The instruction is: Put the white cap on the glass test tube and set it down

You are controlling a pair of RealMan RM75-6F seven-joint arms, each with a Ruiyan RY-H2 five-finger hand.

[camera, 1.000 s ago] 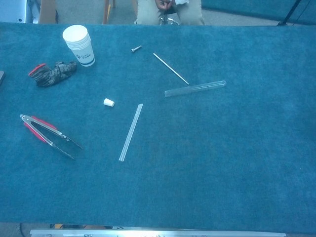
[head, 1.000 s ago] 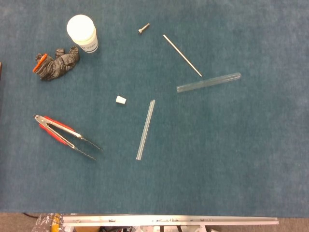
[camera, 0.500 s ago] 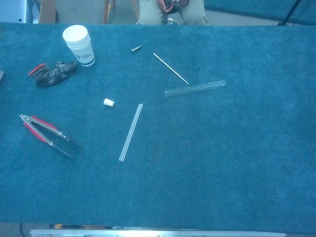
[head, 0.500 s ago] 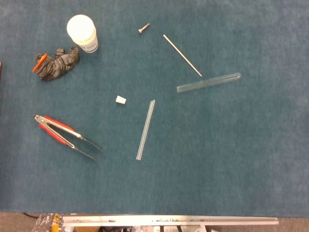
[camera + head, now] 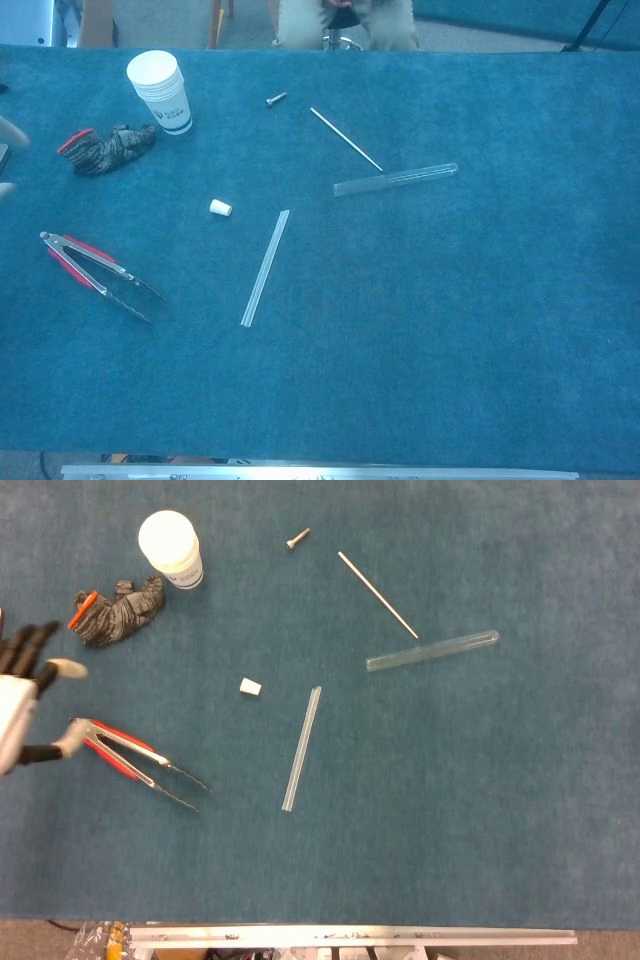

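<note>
The small white cap point(image 5: 250, 687) point(image 5: 220, 208) lies on the blue cloth left of centre. The glass test tube point(image 5: 432, 650) point(image 5: 395, 180) lies on its side at the right of centre, well apart from the cap. My left hand point(image 5: 22, 705) shows at the left edge of the head view, fingers spread, holding nothing; it hovers beside the tongs, far left of the cap. In the chest view only blurred fingertips point(image 5: 12, 132) of it show at the left edge. My right hand is in neither view.
Red-handled tongs point(image 5: 135, 761) point(image 5: 98, 272) lie at the left. A white paper cup point(image 5: 171, 548) point(image 5: 161, 90), a dark glove point(image 5: 118, 613), a screw point(image 5: 297, 540), a thin metal rod point(image 5: 377, 593) and a clear strip point(image 5: 301, 748) point(image 5: 265, 267) also lie on the cloth.
My left hand has come into view at the left edge, where no hand was before. The objects on the cloth have not moved.
</note>
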